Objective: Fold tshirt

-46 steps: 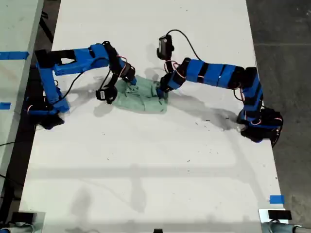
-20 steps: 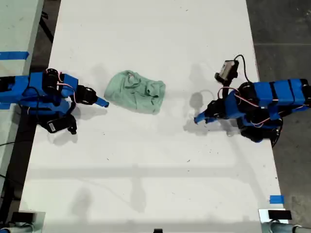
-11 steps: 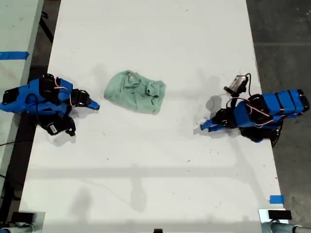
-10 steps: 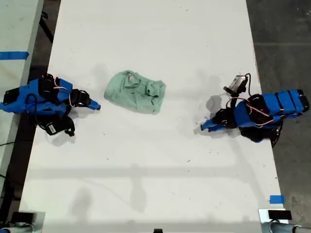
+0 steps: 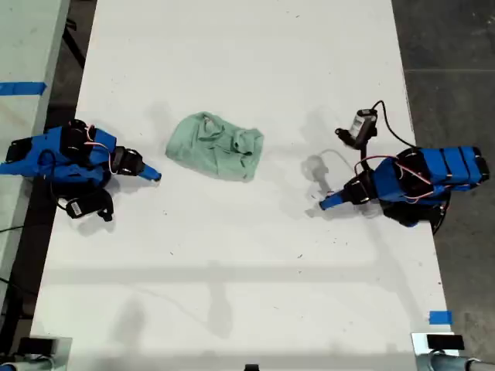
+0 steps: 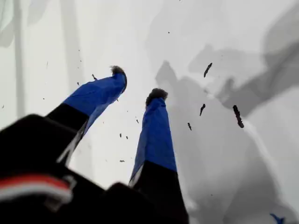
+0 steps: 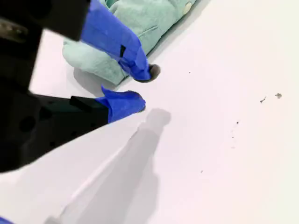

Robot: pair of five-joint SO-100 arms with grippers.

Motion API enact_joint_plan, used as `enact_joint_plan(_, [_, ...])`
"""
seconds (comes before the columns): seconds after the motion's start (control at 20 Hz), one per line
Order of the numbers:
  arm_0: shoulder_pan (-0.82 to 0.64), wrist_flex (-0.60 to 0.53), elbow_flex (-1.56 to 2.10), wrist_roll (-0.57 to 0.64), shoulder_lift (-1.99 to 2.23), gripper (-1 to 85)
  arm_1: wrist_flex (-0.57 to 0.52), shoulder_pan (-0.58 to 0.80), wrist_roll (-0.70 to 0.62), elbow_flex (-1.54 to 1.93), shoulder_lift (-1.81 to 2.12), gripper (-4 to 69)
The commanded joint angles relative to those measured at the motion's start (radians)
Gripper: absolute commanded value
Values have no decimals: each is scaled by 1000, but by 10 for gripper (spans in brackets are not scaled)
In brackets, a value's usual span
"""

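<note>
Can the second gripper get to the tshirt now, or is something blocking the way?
Probably yes. My second gripper is open and empty, and the tshirt lies just past its tips with only bare table between them; nothing blocks it.

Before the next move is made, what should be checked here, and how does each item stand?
1. Pale mint-green cloth tshirt lies free on the white table: ok.
2. Tshirt folded flat and neat: not ok, it is a lumpy, crumpled bundle.
3. My first end effector open, nothing between its jaws: ok.
4. My second end effector open, empty, just short of the tshirt: ok.
5. Sleeves and hem tucked in evenly: cannot tell.
</note>
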Motion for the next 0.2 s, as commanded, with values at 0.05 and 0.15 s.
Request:
enact_joint_plan(0.05, [17,69,0,-9,-2,51,3,-11,-17,-9,9,110])
enact_joint_plan(0.15, [17,69,0,-9,-2,51,3,-11,-17,-9,9,109])
